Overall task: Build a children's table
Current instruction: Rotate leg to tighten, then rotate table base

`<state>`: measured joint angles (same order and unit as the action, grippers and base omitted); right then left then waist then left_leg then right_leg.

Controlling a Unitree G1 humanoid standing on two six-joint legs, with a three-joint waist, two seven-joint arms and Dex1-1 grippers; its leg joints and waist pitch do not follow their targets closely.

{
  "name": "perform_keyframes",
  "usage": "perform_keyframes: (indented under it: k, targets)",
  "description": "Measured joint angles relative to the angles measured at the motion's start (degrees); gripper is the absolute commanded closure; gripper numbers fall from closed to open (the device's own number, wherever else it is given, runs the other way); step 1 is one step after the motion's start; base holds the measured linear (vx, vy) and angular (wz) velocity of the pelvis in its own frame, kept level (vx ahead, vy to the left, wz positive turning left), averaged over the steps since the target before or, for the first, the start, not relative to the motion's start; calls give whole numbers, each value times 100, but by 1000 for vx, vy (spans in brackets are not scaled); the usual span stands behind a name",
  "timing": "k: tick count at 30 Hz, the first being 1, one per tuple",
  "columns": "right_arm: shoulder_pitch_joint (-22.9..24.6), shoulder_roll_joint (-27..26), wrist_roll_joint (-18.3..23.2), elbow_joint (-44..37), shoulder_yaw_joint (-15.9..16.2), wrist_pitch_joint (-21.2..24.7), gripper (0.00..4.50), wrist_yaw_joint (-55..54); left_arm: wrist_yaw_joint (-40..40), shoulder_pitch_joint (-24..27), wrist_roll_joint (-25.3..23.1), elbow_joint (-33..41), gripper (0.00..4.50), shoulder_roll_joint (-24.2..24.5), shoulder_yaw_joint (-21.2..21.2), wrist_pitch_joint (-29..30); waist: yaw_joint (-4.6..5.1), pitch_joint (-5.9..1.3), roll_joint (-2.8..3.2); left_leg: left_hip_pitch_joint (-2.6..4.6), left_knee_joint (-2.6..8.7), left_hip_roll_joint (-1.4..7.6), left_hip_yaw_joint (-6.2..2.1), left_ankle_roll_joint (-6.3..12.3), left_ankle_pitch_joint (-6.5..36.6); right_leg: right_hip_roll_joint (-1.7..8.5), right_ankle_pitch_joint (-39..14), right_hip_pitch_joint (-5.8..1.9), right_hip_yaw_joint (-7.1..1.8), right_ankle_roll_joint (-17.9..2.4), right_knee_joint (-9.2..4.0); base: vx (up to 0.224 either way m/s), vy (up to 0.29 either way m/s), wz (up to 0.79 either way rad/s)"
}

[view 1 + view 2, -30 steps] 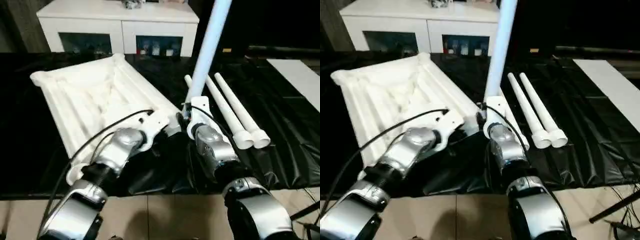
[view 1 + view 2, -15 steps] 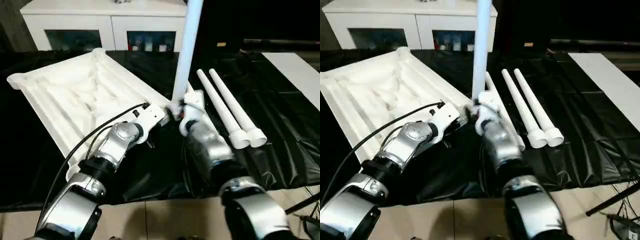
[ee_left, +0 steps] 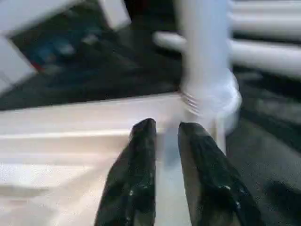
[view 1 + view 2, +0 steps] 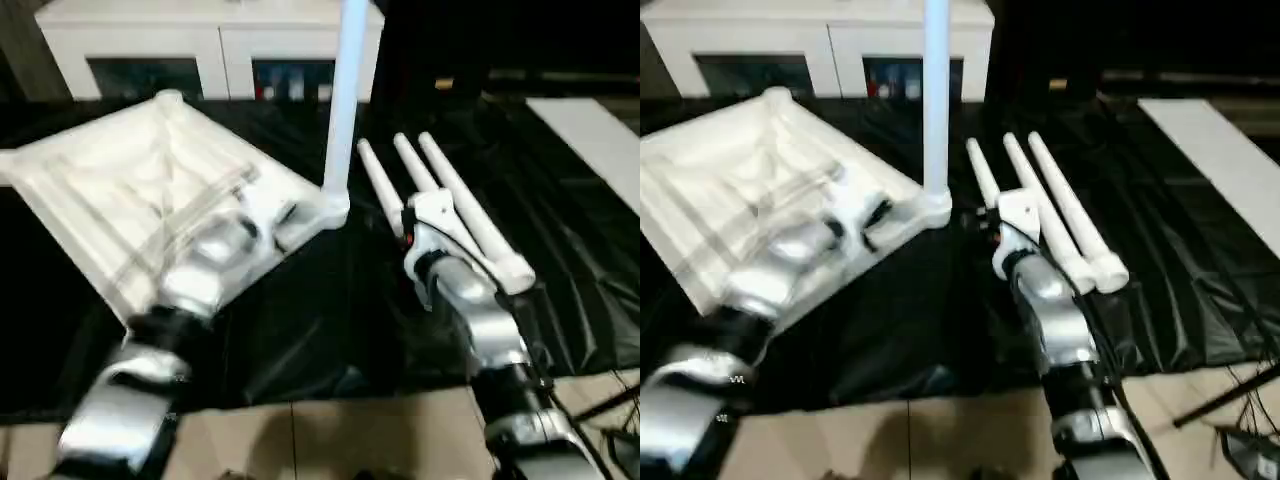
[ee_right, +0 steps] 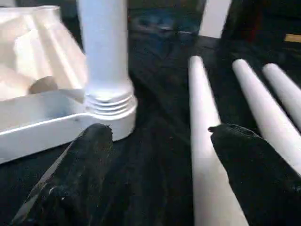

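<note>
1. Because its corner sockets must face up, the tabletop (image 4: 150, 200) lies ribbed side up on the black table (image 4: 560, 260).
2. One leg (image 4: 345, 110) stands upright in the right corner socket; three spare legs (image 4: 450, 205) lie beside it.
3. Right gripper (image 5: 157, 141): wide, empty, beside the seated leg.
4. Left gripper (image 3: 164, 155): narrow gap, over the tabletop rim; grip cannot be told.

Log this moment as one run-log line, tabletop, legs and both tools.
tabletop: underside up | upright leg: in corner socket | loose legs: three, lying beside | right tool: open, empty | left tool: narrow gap, over tabletop rim

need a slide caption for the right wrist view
Open right end effector beside an upright leg seated in the tabletop corner socket, three spare legs alongside.
</note>
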<state>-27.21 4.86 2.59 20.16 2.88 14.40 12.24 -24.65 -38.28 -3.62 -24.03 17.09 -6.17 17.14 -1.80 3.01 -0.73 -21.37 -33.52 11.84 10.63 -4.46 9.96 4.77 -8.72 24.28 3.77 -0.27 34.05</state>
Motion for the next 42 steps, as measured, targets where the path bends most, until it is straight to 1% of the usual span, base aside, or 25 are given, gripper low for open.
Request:
perform_keyframes:
  k: [2, 4, 5, 6, 7, 8, 10, 11, 13, 16, 18, 20, 22, 24, 29, 31, 34, 39, 42]
  targets:
    - [9, -10, -22, 58, 162, 106, 74, 137, 5, 348, 38, 577, 318, 238, 212, 401, 16, 10, 17, 3, -2, 0, 1, -1, 0, -1, 0, 0, -1, 1, 4, 0, 0, 0]
    - [8, -20, -84, 196, 256, 122, 74, 183, 72, 537, -31, 767, 305, 481, 388, 631, 6, 14, 18, 0, -4, 2, -6, -4, -2, -5, 1, 0, 0, 0, 7, 0, 0, 0]
    - [-5, -29, -116, 301, 303, 132, 74, 193, 109, 645, -117, 873, 295, 694, 476, 754, 1, 15, 19, 1, -6, 3, -9, -5, -3, -9, 1, 0, -3, -1, 8, 0, 0, 0]
    - [-56, -66, -135, 404, 343, 136, 74, 188, 108, 761, -211, 974, 295, 951, 514, 843, 7, 16, 16, 1, -6, 3, -9, -6, -3, -11, 2, 0, -6, -1, 10, 0, 0, 0]
    - [-149, -133, -164, 551, 380, 144, 74, 181, 32, 916, -321, 1093, 295, 1312, 526, 942, 43, 20, -2, 7, -4, 3, -9, -6, -4, -17, 2, 3, -12, -1, 12, 0, 0, 0]
    - [-218, -159, -195, 654, 384, 149, 74, 174, -82, 1043, -431, 1117, 295, 1670, 602, 1046, 33, 22, -10, 3, -9, 3, -39, -10, -5, -30, -5, 4, -9, 11, 8, 0, 0, 0]
    - [-351, -190, -227, 848, 373, 147, 74, 147, -301, 1234, -507, 1128, 295, 2065, 703, 1129, 12, 22, -27, 1, -8, 1, -50, -15, -8, -35, -13, 2, -10, 24, 7, 0, 0, 0]
    - [-461, -222, -227, 975, 367, 148, 74, 121, -449, 1365, -509, 1139, 295, 2236, 761, 1178, -16, 22, -28, 0, -8, -1, -50, -15, -8, -35, -12, 2, -14, 22, 7, 0, 0, 0]
    - [-613, -326, -228, 1122, 369, 145, 74, 38, -626, 1567, -511, 1136, 295, 2514, 775, 1317, -35, 22, -33, 0, -8, 0, -46, -16, -8, -35, 1, -2, -18, -1, 9, 0, 0, 0]
    - [-795, -427, -243, 1454, 375, 88, 74, -88, -590, 1624, -620, 1068, 295, 2784, 801, 1537, -93, 25, -52, -2, -10, 0, -46, -18, -10, -35, 0, -13, -20, 0, 7, 0, 0, 0]
    - [-1010, -475, -257, 1942, 367, -27, 74, -215, -470, 1625, -740, 888, 295, 3022, 903, 1662, -76, 25, -55, -1, -13, -1, -45, -18, -10, -35, 1, -18, -22, -1, 7, 0, 0, 0]
    - [-1216, -493, -339, 2457, 365, -165, 74, -346, -495, 1703, -769, 889, 295, 3215, 978, 1807, -66, 26, -53, 5, -13, -2, -46, -19, -10, -35, 1, -23, -24, -2, 9, 0, 0, 0]
    - [-1421, -564, -358, 2942, 321, -279, 74, -429, -615, 1858, -794, 951, 295, 3295, 964, 1941, -50, 28, -50, 12, -12, -2, -46, -19, -10, -34, 1, -27, -25, -2, 11, 0, 0, 0]
    - [-1574, -651, -375, 3261, 316, -387, 74, -450, -762, 2039, -790, 1048, 295, 3297, 897, 2079, -38, 27, -51, 10, -12, 0, -51, -24, -13, -37, 1, -26, -22, -2, 14, 0, 0, 0]
    - [-1957, -976, -371, 4004, 315, -706, 74, -408, -1354, 2604, -530, 1926, 295, 3264, 503, 2546, -18, 25, -56, 11, -12, 1, -53, -26, -14, -37, 1, -26, -21, -3, 18, 0, 0, 0]
    - [-2016, -1101, -370, 4199, 328, -830, 74, -372, -1456, 2714, -400, 2172, 295, 3201, 463, 2669, -22, 23, -67, 11, -13, 1, -55, -28, -15, -37, 1, -25, -20, -3, 22, 0, 0, 0]
    - [-2059, -1172, -436, 4460, 378, -998, 74, -290, -1607, 2797, -198, 2633, 295, 3162, 433, 2930, -65, 25, -90, 10, -19, 1, -57, -30, -17, -37, 1, -28, -19, -3, 29, 0, 0, 0]
    - [-2114, -1244, -433, 4829, 327, -1249, 74, -52, -1800, 2899, 85, 3527, 295, 2921, 398, 3341, -96, 23, -116, 11, -35, 0, -59, -30, -17, -35, 1, -34, -24, -4, 40, 0, 0, 0]
    - [-2121, -1250, -439, 4892, 331, -1350, 74, 98, -1850, 2883, 282, 3921, 295, 2701, 324, 3490, -90, 21, -120, 12, -37, 0, -60, -30, -17, -35, 4, -34, -24, -7, 47, 0, 0, 0]
